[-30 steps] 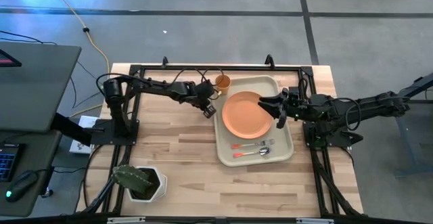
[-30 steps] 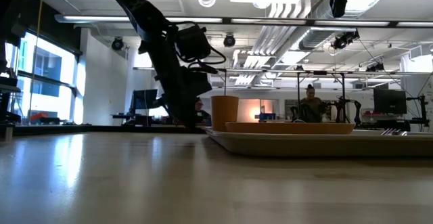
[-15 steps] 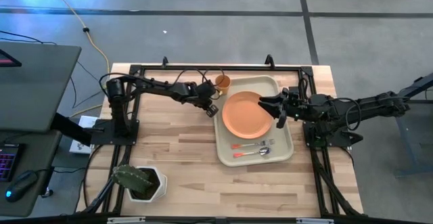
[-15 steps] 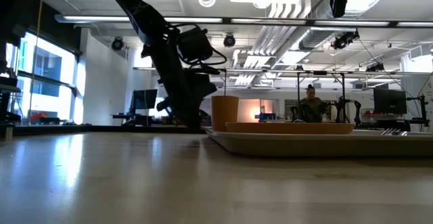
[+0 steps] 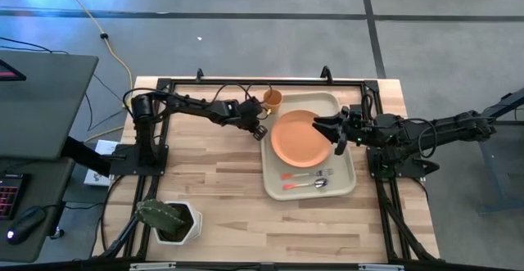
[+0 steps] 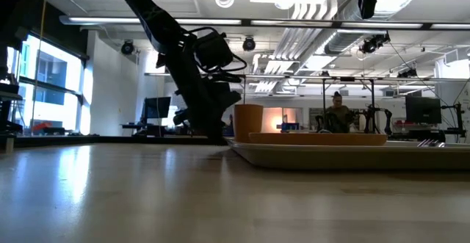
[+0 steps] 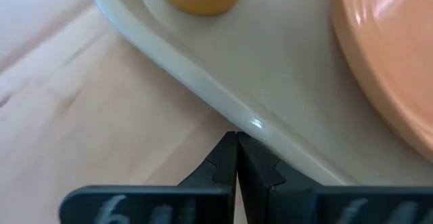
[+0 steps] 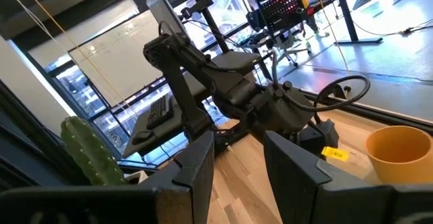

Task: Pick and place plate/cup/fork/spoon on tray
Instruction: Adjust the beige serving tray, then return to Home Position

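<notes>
Orange cup (image 5: pixel 272 99), plate (image 5: pixel 295 137) on tray (image 5: pixel 348 185); no readable writing.

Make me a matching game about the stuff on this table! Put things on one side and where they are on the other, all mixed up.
Things:
1. cup
2. plate
3. fork
4. cactus pot

Places:
A. middle of the tray
B. bare wood at the table's near left corner, off the tray
C. tray's far left corner
D. on the tray beside the spoon, nearer than the plate

Pairs: 1-C, 2-A, 3-D, 4-B
</notes>
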Robot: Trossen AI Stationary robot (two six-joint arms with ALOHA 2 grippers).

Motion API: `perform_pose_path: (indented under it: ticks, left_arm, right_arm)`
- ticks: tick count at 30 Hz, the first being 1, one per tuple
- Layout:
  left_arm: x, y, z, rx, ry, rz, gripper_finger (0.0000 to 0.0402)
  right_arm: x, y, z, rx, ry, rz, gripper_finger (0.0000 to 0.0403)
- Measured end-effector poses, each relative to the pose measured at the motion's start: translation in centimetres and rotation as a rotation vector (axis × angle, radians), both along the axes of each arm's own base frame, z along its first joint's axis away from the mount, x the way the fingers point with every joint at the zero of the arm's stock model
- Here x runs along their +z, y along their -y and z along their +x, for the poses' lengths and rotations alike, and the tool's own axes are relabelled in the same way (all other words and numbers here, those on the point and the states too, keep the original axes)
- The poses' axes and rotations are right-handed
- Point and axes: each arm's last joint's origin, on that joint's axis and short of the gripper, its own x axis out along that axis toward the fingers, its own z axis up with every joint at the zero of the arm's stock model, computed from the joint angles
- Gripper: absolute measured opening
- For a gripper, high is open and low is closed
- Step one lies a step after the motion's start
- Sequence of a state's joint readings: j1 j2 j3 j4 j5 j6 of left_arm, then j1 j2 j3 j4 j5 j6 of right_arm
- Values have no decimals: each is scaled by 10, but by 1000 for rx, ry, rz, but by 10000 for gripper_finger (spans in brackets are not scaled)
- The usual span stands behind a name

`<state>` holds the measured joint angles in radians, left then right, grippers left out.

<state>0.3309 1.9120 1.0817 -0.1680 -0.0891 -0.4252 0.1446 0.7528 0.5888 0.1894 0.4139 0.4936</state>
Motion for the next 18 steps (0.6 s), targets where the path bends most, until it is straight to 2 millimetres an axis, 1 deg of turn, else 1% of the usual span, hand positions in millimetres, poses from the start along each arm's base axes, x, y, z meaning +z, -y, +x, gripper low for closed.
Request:
perform_pose_path:
  ticks: [7,11,14,18]
  left_arm:
    - [3,-5,9,9,106,44,0]
    - [-3,-6,13,24,125,39,0]
    - [-15,-4,15,15,110,16,0]
    - [-18,-3,16,17,125,-7,0]
  right_arm:
    - [0,0,0,1,1,3,122]
    - [0,0,0,3,1,3,122]
    - [0,0,0,3,1,3,122]
    - [0,0,0,3,1,3,122]
